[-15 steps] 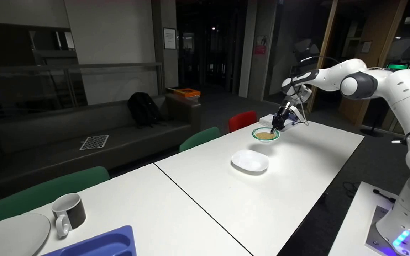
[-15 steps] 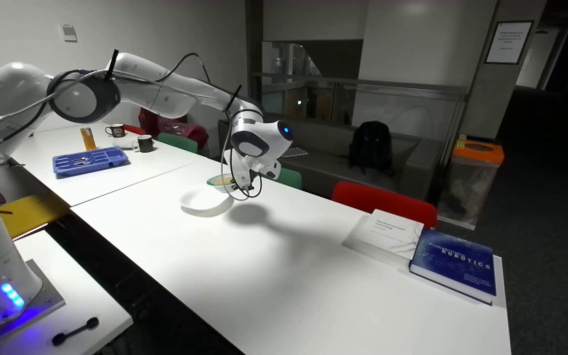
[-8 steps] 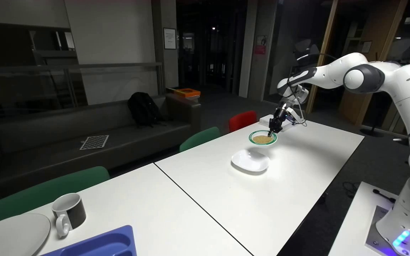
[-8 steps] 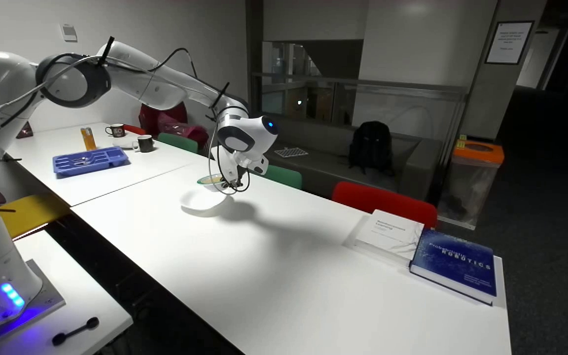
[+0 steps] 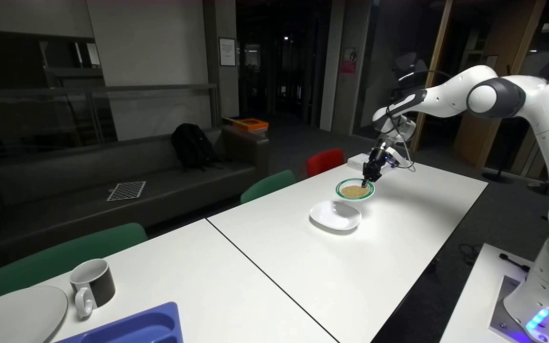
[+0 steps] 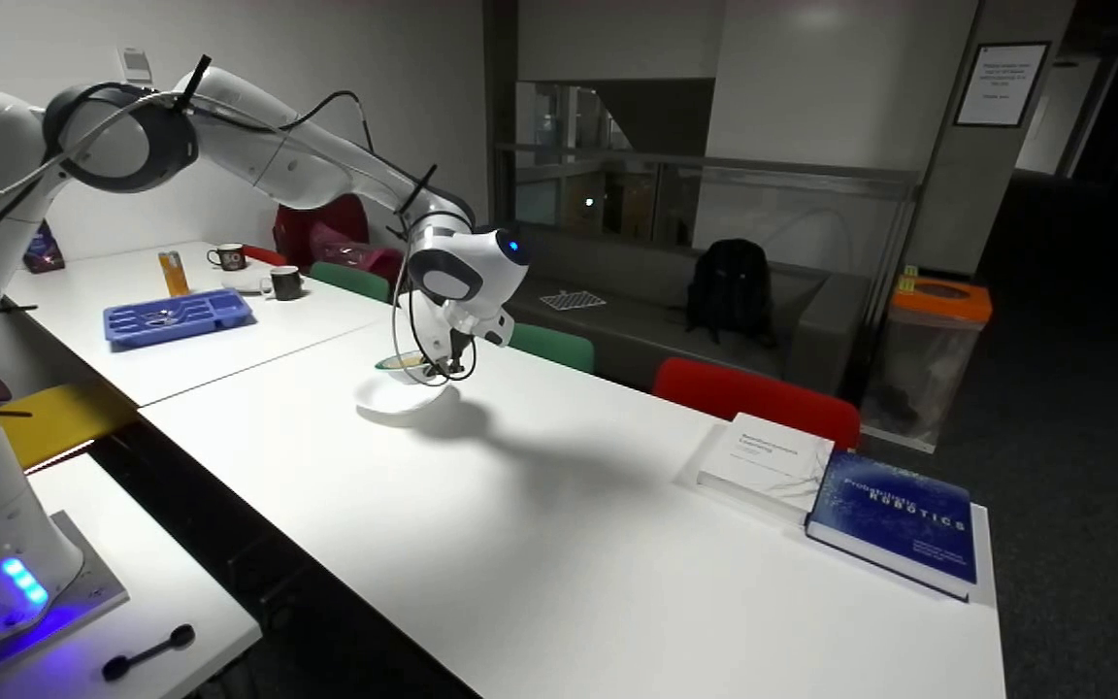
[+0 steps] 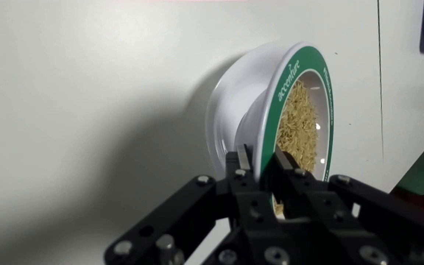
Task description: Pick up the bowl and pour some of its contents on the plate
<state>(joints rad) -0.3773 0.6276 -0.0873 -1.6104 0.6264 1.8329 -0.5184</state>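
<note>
Above table [image 6: 637, 582], bowl rim [image 7: 275, 110] between jaws

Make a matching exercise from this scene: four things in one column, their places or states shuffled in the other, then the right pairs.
Things:
1. bowl
2. grain
3. white plate
4. backpack

Places or states:
A. on the sofa
B. on the table, no grain visible in it
C. held by the gripper above the table
D. inside the bowl

Pairs: 1-C, 2-D, 3-B, 4-A
</note>
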